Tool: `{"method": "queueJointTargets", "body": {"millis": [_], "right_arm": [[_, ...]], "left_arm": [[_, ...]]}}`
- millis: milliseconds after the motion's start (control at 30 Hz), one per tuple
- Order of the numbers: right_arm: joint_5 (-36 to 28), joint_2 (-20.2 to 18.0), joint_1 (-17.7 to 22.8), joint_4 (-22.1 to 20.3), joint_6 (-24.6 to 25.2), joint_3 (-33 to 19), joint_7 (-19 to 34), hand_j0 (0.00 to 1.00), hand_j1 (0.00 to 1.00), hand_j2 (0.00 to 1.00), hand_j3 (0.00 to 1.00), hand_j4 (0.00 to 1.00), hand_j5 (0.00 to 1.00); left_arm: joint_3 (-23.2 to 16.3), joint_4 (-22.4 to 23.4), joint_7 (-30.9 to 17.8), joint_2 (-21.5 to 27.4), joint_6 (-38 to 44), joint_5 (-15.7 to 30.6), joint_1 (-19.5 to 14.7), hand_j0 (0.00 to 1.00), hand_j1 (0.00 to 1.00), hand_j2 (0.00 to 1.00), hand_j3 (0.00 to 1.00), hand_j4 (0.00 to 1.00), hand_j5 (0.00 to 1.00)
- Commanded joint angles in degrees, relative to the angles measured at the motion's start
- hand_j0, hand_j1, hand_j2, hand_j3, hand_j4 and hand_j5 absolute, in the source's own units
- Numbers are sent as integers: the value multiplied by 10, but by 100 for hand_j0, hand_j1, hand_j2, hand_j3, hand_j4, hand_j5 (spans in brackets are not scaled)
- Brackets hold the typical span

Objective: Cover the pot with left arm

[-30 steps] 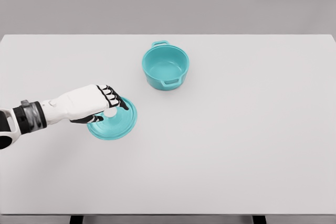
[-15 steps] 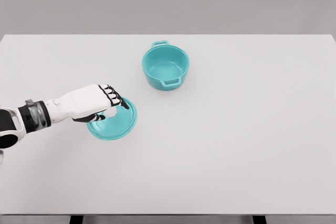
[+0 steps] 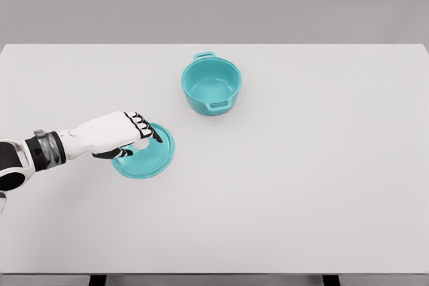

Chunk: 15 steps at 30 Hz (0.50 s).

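Head view — left hand (image 3: 120,136) open around round teal lid's (image 3: 149,159) white knob; glossy 2-handled pot (image 3: 211,86) apart.

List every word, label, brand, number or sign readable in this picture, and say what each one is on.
None: no text shows anywhere.
The teal pot, the teal lid, the left hand over the lid and the white table all carry no lettering, labels or numbers.
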Motion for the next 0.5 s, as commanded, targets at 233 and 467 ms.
{"method": "queueJointTargets", "body": {"millis": [233,467], "right_arm": [[0,0,0,1,0,0,0,100,100,100,100,100,100],[0,0,0,0,0,0,0,100,100,100,100,100,100]], "left_arm": [[-1,1,1,0,1,2,-1,67,67,67,67,67,67],[-1,1,1,0,1,2,0,65,65,65,65,65,65]]}}
